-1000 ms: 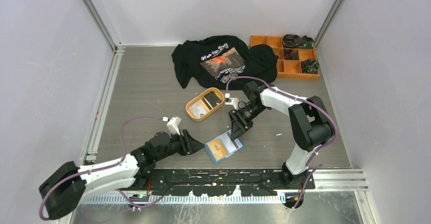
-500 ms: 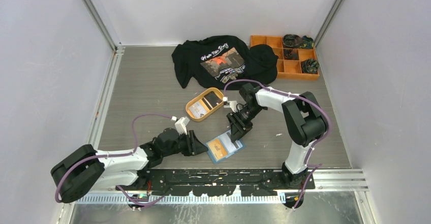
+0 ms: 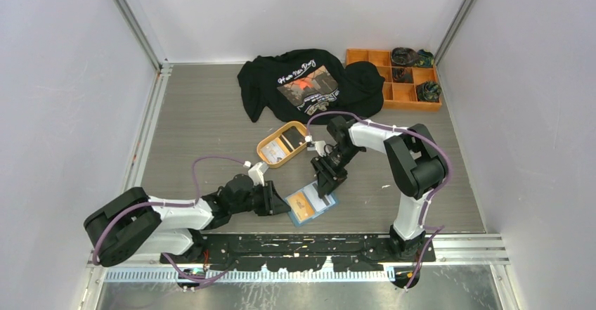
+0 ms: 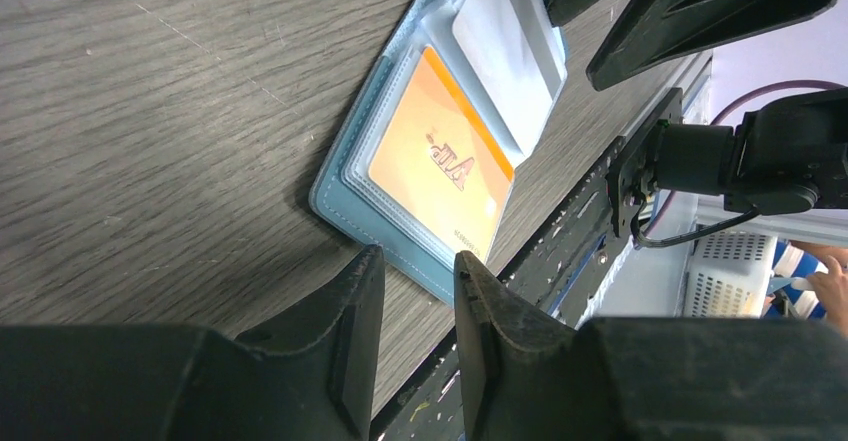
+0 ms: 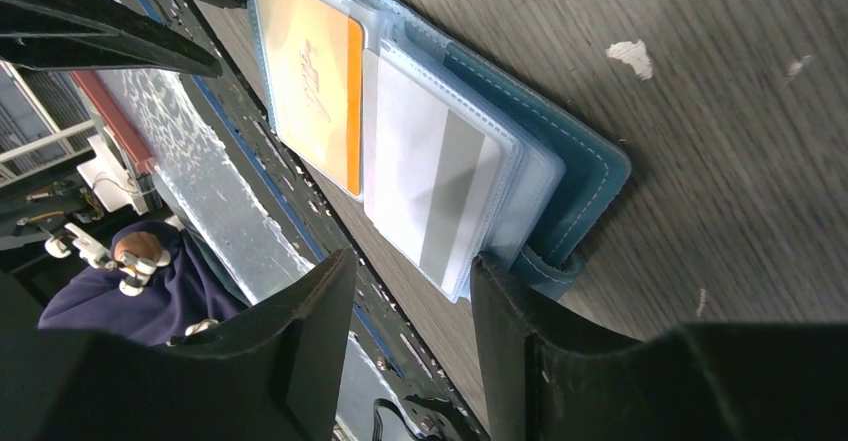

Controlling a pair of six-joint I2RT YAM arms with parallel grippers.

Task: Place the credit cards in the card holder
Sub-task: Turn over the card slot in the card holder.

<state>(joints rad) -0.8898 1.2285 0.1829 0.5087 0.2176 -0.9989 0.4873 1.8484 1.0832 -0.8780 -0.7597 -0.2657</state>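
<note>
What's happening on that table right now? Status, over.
Left gripper, right gripper open, empty, flanking card holder. Holder lies open, orange card and white card pocketed. Two cards lie in orange oval tray. Nothing in the way.

Card holder [image 5: 590,161]: snap tab partly behind right gripper [image 5: 412,261] finger. Orange card [image 5: 305,71], beyond fingertips, cut by top edge; print blurred.

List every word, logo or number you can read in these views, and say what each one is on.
"ATB" (likely, seen rotated): logo on the orange card in the card holder.
Fine print along that card's edge: too small to read.
Script line printed on the black T-shirt: too blurred to read.
</note>
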